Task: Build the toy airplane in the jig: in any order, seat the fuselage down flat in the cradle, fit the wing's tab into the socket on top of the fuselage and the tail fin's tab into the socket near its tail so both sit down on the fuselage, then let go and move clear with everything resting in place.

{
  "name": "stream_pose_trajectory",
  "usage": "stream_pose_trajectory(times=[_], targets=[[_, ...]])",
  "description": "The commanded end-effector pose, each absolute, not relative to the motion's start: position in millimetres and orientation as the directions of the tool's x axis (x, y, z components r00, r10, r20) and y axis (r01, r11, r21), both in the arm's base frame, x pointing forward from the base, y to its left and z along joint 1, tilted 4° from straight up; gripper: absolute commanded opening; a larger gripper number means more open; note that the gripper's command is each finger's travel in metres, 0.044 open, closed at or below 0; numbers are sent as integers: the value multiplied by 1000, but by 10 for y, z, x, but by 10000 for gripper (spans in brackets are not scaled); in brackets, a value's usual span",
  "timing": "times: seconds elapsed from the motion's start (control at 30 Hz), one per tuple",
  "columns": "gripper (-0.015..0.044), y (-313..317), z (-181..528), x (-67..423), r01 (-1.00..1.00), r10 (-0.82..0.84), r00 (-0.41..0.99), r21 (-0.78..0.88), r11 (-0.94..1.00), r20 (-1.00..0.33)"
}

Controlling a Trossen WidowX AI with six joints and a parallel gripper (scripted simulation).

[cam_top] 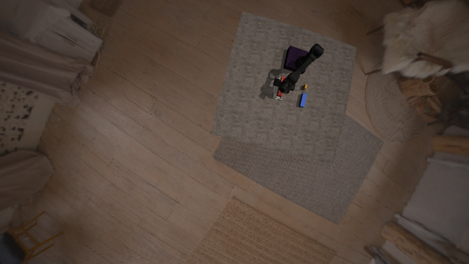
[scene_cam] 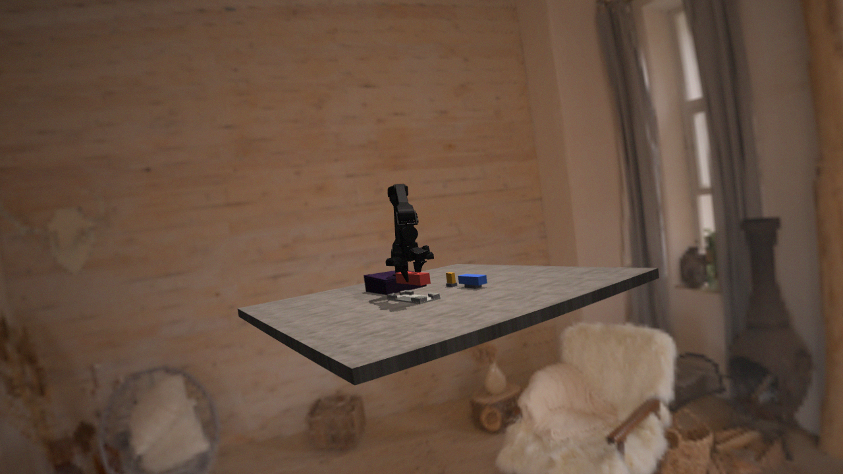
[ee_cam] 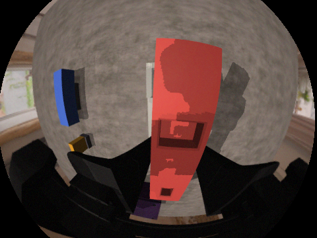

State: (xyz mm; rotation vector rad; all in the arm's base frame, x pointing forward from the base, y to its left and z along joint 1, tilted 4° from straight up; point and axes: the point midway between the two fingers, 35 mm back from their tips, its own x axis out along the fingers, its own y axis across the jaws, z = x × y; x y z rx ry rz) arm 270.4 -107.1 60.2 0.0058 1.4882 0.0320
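Note:
My gripper (cam_top: 284, 85) (scene_cam: 411, 274) (ee_cam: 173, 141) is shut on the red fuselage (cam_top: 280, 93) (scene_cam: 417, 279) (ee_cam: 188, 76), one finger on each long side near its larger top socket. The fuselage is about level, sockets up, above the pale grey cradle (cam_top: 274, 94) (scene_cam: 419, 299) (ee_cam: 149, 79), with a visible gap below it in the exterior view. It hides much of the cradle in the wrist view. The blue wing (cam_top: 303, 100) (scene_cam: 472, 279) (ee_cam: 67, 99) and the small yellow tail fin (cam_top: 305, 86) (scene_cam: 450, 278) (ee_cam: 78, 144) stand apart on the table, dark parts beneath them.
The purple base block (cam_top: 294, 54) (scene_cam: 377, 284) (ee_cam: 146, 209) of the arm stands close behind the cradle. All of it is on a grey table top (cam_top: 255, 114) (scene_cam: 353, 330). The wing and fin stand to one side of the cradle.

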Motion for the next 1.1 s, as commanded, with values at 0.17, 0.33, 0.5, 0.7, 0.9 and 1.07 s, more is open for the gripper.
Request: stream_pose_trajectory(times=[0.17,0.33,0.5,0.7,0.9,1.07], targets=[[195,-1071,585,2699,-24,30,81,28,999,-996],[195,-1071,584,2698,-24,30,81,28,999,-996],[195,-1071,584,2698,-24,30,81,28,999,-996],[195,-1070,527,2706,-24,30,81,28,999,-996],[195,-1067,429,2718,-24,30,81,28,999,-996],[195,-1064,348,2725,-24,30,81,29,999,-996]])
